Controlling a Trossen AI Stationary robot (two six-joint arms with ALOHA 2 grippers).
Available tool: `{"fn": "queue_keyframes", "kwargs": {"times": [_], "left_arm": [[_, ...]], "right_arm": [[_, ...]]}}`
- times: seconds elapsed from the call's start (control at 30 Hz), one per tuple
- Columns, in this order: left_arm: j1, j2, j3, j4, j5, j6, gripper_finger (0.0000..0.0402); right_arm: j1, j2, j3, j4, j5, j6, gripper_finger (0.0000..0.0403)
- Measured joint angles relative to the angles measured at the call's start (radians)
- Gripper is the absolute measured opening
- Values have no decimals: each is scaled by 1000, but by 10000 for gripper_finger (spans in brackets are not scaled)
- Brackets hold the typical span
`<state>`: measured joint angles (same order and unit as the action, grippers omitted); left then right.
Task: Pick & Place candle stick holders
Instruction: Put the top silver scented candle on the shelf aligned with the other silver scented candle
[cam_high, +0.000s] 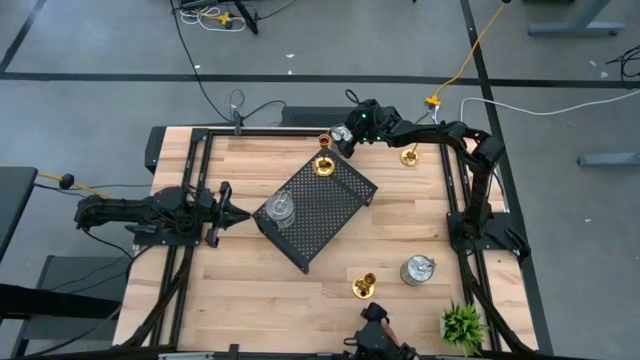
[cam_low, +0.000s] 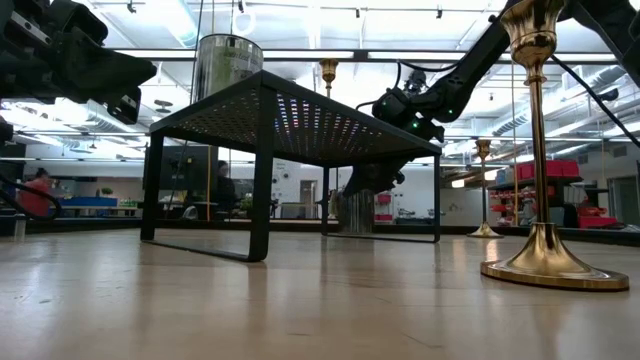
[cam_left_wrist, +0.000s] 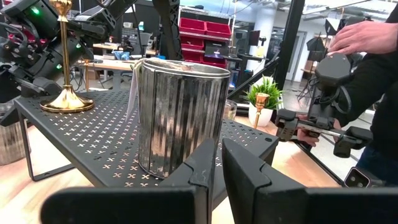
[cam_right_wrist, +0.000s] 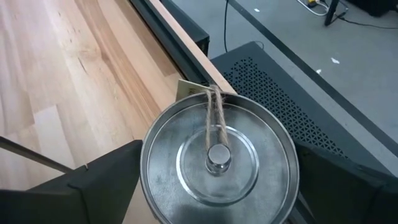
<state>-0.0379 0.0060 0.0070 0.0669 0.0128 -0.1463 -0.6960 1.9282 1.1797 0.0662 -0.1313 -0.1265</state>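
standing nearest, a gold holder (cam_high: 364, 285) and a silver holder (cam_high: 417, 269) sit at five o'clock. on the black tray (cam_high: 335, 215): another silver holder (cam_high: 279, 210), with the left gripper (cam_high: 238, 213) pressed together at its nine o'clock. farthest, the right gripper (cam_right_wrist: 217, 193) is spread around a third silver holder (cam_right_wrist: 219, 163).

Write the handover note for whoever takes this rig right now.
Right gripper: jaws open either side of the far silver holder, at the table's far edge behind the tray; not closed on it.
Left gripper: jaws shut, empty, beside the tray's left side.
Done, apparently: tray gold holder and tray silver holder stand on the tray.
Left: the far silver holder, far gold holder, near gold holder, near silver holder, all on the table.
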Motion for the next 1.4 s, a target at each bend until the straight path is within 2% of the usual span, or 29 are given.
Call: {"fn": "queue_keyframes", "kwargs": {"times": [0.27,0.7,1.4], "left_arm": [[0,0,0,0,0,0,39],[0,0,0,0,0,0,39],[0,0,0,0,0,0,39]], "right_arm": [[0,0,0,-1,0,2,367],[0,-12,0,-16,14,-15,366],[-3,-222,0,-77,94,-55,366]]}}
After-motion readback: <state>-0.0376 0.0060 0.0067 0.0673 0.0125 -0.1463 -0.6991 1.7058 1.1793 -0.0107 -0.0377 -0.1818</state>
